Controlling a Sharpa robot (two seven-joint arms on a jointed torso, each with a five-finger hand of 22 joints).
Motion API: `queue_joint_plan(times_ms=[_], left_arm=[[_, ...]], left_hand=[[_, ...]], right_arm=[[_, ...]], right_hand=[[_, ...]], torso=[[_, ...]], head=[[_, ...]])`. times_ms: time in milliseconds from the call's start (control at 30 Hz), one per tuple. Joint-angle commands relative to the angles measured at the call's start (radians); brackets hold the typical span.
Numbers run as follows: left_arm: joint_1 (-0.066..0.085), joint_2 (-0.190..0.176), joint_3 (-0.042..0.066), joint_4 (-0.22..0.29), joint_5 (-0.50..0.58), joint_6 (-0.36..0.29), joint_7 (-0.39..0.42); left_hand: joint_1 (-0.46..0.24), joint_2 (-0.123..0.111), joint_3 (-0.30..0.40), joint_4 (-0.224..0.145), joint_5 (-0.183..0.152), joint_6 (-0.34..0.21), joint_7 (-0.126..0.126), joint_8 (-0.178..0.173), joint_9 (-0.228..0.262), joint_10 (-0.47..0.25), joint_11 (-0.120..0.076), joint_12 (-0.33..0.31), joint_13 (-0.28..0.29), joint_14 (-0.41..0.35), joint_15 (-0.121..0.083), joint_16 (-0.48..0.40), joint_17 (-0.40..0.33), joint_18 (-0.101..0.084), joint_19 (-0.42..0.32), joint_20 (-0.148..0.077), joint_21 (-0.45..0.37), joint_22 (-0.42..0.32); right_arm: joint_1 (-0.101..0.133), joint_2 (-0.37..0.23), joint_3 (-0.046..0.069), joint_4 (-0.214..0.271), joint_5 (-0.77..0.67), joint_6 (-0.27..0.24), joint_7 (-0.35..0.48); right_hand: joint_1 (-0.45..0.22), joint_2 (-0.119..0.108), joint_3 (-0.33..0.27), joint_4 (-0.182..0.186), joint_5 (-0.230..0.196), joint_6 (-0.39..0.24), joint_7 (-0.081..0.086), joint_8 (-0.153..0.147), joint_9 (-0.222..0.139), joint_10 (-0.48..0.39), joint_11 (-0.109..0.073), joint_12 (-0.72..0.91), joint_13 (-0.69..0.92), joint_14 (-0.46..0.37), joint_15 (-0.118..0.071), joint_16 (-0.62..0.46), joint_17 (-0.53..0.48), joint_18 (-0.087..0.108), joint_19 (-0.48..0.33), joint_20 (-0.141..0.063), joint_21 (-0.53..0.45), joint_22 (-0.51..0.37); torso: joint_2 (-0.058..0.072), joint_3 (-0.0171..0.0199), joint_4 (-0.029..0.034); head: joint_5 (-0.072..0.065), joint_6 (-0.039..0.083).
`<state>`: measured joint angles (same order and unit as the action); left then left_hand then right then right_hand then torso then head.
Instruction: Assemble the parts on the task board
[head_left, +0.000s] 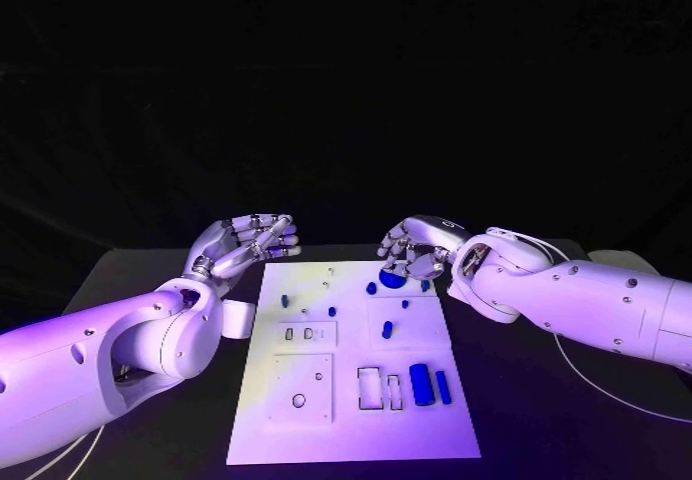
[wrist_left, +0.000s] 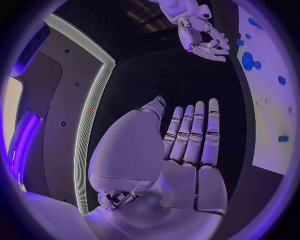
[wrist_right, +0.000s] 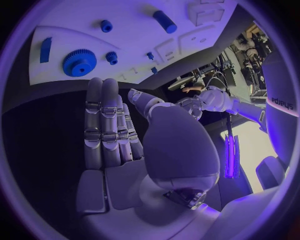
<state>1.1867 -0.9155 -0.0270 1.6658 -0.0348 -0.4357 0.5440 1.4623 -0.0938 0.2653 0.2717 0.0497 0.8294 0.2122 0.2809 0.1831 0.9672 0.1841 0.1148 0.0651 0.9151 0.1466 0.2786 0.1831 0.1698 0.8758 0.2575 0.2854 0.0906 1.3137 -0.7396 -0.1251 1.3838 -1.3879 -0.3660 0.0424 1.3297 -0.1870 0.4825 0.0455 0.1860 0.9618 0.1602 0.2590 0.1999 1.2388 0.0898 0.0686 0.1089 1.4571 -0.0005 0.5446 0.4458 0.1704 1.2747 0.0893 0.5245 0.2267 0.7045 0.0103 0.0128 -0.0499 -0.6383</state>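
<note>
Silver left hand (head_left: 248, 243) and right hand (head_left: 411, 250) hover empty, fingers partly open.

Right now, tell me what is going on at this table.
Two white robot arms hover over a black table at the far end of the white task board. The left hand and right hand hold nothing, fingers apart. A blue toothed gear sits on the board near the right hand, and a blue cylinder lies toward the near end.

white arms (head_left: 130, 345), silver robot hand (wrist_left: 187, 145), thin cables.
</note>
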Motion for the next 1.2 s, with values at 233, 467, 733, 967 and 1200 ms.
queue_joint_plan(times_ms=[233, 467, 733, 967, 1200], left_arm=[[0.002, 0.0, 0.001, 0.014, -0.002, 0.038, -0.003], [0.002, -0.005, 0.001, 0.024, -0.002, 0.043, -0.004], [0.002, -0.009, 0.002, 0.029, -0.002, 0.045, -0.006], [0.003, -0.012, 0.003, 0.033, -0.001, 0.045, -0.006], [0.003, -0.013, 0.005, 0.034, -0.001, 0.045, -0.007]], left_hand=[[0.005, -0.004, 0.006, 0.001, 0.002, 0.01, 0.017, 0.001, -0.001, 0.006, 0.001, -0.004, 0.0, 0.008, 0.002, 0.003, 0.002, 0.016, 0.007, 0.003, 0.004, -0.001], [0.004, -0.005, 0.006, 0.003, 0.002, 0.009, 0.018, -0.001, -0.002, 0.006, 0.002, -0.007, -0.001, 0.009, 0.002, 0.002, 0.002, 0.016, 0.01, 0.002, 0.004, -0.002], [0.002, -0.006, 0.006, 0.004, 0.002, 0.008, 0.019, -0.002, -0.002, 0.005, 0.002, -0.008, -0.001, 0.009, 0.002, 0.002, 0.003, 0.016, 0.011, 0.002, 0.004, -0.002], [0.0, -0.007, 0.006, 0.005, 0.002, 0.008, 0.02, -0.003, -0.003, 0.004, 0.003, -0.011, -0.001, 0.009, 0.002, 0.0, 0.003, 0.016, 0.012, 0.001, 0.003, -0.003], [0.0, -0.007, 0.006, 0.005, 0.002, 0.008, 0.02, -0.003, -0.003, 0.004, 0.003, -0.011, -0.001, 0.009, 0.002, 0.0, 0.003, 0.016, 0.012, 0.001, 0.003, -0.003]], right_arm=[[0.013, 0.033, 0.001, -0.011, -0.269, 0.156, -0.131], [0.015, 0.051, 0.001, -0.013, -0.304, 0.187, -0.143], [0.015, 0.068, -0.001, -0.022, -0.324, 0.212, -0.146], [0.015, 0.083, -0.002, -0.029, -0.33, 0.212, -0.145], [0.015, 0.097, -0.004, -0.043, -0.335, 0.213, -0.144]], right_hand=[[-0.017, -0.042, 0.036, 0.034, -0.003, -0.012, -0.004, -0.02, 0.035, -0.066, -0.001, -0.003, 0.017, 0.041, 0.001, 0.624, 0.6, -0.064, 0.118, 0.001, 0.563, 0.65], [-0.016, -0.049, 0.04, 0.038, -0.005, -0.019, -0.004, -0.021, 0.053, -0.087, 0.003, -0.005, 0.024, 0.047, 0.006, 0.745, 0.72, -0.081, 0.13, 0.011, 0.693, 0.816], [-0.015, -0.051, 0.039, 0.039, -0.005, -0.023, -0.004, -0.022, 0.059, -0.099, 0.005, -0.005, 0.026, 0.051, 0.008, 0.779, 0.755, -0.087, 0.134, 0.015, 0.73, 0.864], [-0.015, -0.048, 0.04, 0.04, -0.006, -0.021, -0.003, -0.021, 0.063, -0.101, 0.005, -0.004, 0.029, 0.053, 0.009, 0.794, 0.77, -0.09, 0.138, 0.017, 0.751, 0.893], [-0.014, -0.047, 0.041, 0.042, -0.007, -0.023, -0.003, -0.021, 0.065, -0.102, 0.006, -0.004, 0.03, 0.053, 0.01, 0.802, 0.776, -0.092, 0.14, 0.018, 0.762, 0.907]], torso=[[0.025, -0.0046, 0.0042], [0.031, -0.0064, 0.0074], [0.037, -0.0079, 0.0094], [0.041, -0.0073, 0.0097], [0.046, -0.0078, 0.013]], head=[[-0.007, 0.007], [-0.007, 0.007], [-0.006, 0.006], [-0.005, 0.005], [-0.006, 0.003]])
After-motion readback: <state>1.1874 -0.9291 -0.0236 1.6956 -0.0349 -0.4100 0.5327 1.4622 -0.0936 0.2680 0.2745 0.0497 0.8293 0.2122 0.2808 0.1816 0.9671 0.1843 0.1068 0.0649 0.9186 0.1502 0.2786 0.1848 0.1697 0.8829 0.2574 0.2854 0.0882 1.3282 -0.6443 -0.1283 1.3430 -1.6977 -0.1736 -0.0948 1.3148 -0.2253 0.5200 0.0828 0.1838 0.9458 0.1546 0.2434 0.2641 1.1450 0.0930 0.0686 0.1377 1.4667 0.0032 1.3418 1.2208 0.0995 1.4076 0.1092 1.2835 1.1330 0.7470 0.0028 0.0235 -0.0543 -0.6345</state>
